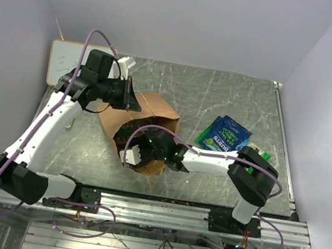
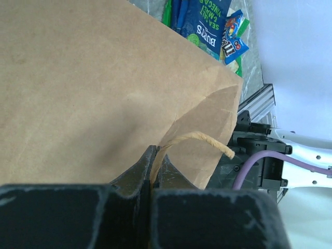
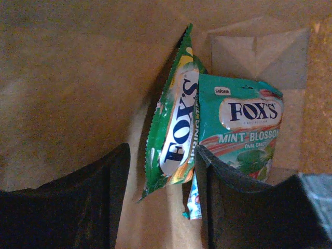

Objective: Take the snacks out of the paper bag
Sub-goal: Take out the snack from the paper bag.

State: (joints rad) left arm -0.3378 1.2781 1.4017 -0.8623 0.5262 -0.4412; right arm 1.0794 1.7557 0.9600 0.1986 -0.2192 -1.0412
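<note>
While left claw point(image 2: 154, 156) pinches the paper bag point(image 2: 104, 93), right claw point(image 3: 161, 207) sits half open inside. Green packet point(image 3: 174, 124) stands lengthwise between its fingers point(image 3: 238, 207).

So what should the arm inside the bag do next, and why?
Probably close the right gripper on the green packet. The packet sits between its open jaws, not yet pinched, and the left gripper holds the bag by its handle.
</note>
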